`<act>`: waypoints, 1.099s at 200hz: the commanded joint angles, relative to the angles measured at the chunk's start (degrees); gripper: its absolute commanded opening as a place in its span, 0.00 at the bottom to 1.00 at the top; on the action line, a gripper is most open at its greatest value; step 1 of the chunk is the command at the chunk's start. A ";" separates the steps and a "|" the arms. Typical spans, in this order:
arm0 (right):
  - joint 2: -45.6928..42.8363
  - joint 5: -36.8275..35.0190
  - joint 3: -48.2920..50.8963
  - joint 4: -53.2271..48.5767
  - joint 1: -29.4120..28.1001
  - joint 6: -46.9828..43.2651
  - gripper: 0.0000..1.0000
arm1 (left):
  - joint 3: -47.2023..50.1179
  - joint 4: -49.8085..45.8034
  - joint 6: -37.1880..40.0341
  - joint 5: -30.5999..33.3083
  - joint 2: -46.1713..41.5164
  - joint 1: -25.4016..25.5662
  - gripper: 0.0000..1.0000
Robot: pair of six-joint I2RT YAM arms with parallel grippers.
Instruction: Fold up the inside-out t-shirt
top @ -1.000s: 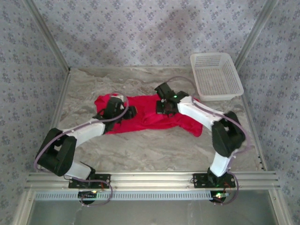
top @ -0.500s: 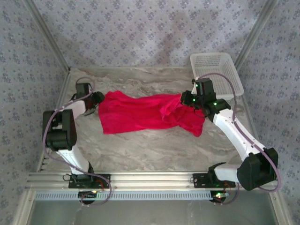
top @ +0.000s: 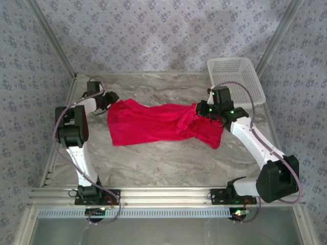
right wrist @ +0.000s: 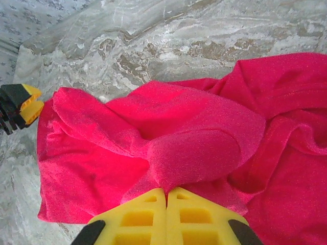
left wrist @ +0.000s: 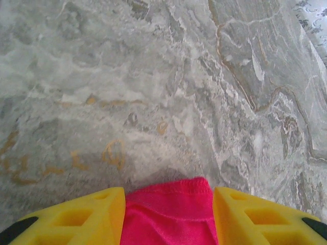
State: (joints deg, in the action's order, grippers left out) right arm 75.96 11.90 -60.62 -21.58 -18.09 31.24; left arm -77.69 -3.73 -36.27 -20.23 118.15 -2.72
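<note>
The inside-out t-shirt [top: 153, 125] is bright red and lies stretched sideways across the marble table, rumpled at its right end. My left gripper [top: 111, 97] is at the shirt's far-left corner. In the left wrist view its yellow fingers [left wrist: 76, 217] stand apart, with a hemmed edge of the t-shirt [left wrist: 171, 214] lying flat between them. My right gripper [top: 201, 108] is at the shirt's upper right. In the right wrist view that gripper [right wrist: 167, 191] is shut on a raised fold of the t-shirt [right wrist: 204, 148]. The left gripper [right wrist: 23, 104] shows beyond the cloth's far end.
A white mesh basket [top: 235, 81] stands at the back right corner, just behind the right arm. Patterned walls and metal rails enclose the table [top: 168, 163]. Bare marble lies in front of the shirt.
Both arms have swung out from the shirt's middle to its two ends, and the shirt now lies drawn out lengthwise. The left gripper has since edged farther back.
</note>
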 commanded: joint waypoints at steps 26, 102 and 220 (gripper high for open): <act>2.07 1.88 -2.13 1.55 0.58 0.75 0.00 | -8.64 -9.70 1.92 -1.97 7.75 0.67 0.45; 2.23 2.70 -2.79 0.84 2.08 1.37 0.00 | -12.32 -15.12 3.28 -5.05 6.80 0.52 0.00; -13.78 -11.25 9.99 -5.78 12.48 3.54 0.00 | 37.31 2.11 -1.69 -1.12 -27.71 3.29 0.00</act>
State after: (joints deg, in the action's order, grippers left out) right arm 66.00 6.00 -54.74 -25.67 -8.60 32.73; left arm -44.42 0.08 -39.07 -26.26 97.51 0.49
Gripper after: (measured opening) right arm 0.066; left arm 0.041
